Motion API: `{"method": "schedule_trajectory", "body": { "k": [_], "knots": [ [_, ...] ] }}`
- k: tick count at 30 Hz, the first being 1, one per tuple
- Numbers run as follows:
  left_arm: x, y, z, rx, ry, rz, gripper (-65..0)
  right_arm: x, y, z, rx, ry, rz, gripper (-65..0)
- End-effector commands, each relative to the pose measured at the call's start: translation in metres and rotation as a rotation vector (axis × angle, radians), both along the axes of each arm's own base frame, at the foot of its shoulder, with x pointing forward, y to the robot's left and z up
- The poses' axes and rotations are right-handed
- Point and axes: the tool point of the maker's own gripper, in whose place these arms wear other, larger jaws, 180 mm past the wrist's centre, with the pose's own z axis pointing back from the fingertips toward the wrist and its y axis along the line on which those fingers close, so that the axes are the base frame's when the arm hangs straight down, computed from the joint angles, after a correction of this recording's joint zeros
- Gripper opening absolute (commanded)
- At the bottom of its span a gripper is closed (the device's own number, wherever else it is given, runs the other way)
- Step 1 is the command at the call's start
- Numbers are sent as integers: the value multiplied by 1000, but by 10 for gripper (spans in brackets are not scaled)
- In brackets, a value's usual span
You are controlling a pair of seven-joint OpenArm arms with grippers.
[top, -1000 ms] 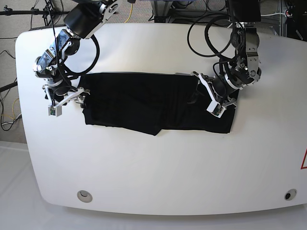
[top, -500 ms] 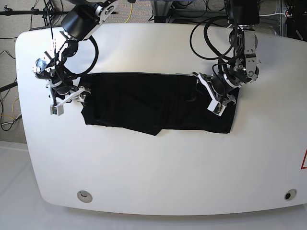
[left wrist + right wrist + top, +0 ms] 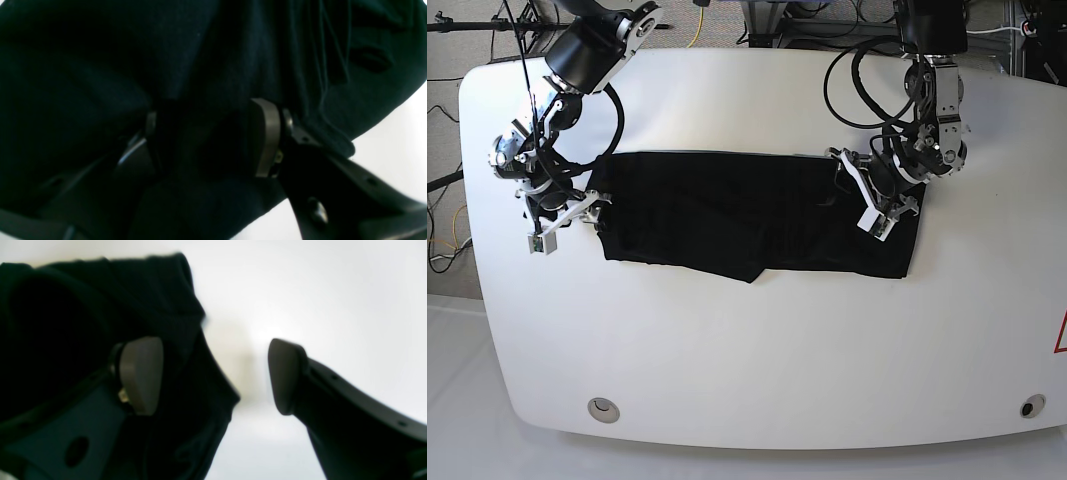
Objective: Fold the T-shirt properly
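The T-shirt [image 3: 747, 225] lies on the white table [image 3: 757, 350], nearer the far edge than the near edge. It is black and folded into a long strip that runs side to side, with one flap hanging down toward the near edge. The left gripper [image 3: 860, 192] sits over the end of the T-shirt that is nearest the table's right edge. Its fingers [image 3: 265, 136] are apart with black cloth between them, but I cannot tell if it grips. The right gripper [image 3: 567, 213] is at the other end, wide open. One finger is over the cloth and one is over bare table.
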Motion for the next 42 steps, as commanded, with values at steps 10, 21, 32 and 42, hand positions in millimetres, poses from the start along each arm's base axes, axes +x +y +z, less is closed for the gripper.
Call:
{"method": "schedule_trajectory", "body": {
  "k": [10, 21, 32, 42],
  "knots": [
    [12, -1, 29, -17, -110, 9, -345, 39, 0, 45, 7, -135, -12, -140],
    [10, -4, 22, -34, -78, 3, -342, 36, 50, 32, 83, -110, 51, -172],
    [8, -3, 19, -9, -68, -2, -342, 20, 67, 4, 147, -40, 90, -163],
    [9, 0, 25, -5, -85, 2, -343, 17, 70, -1, 206, -49, 61, -164]
  ]
}}
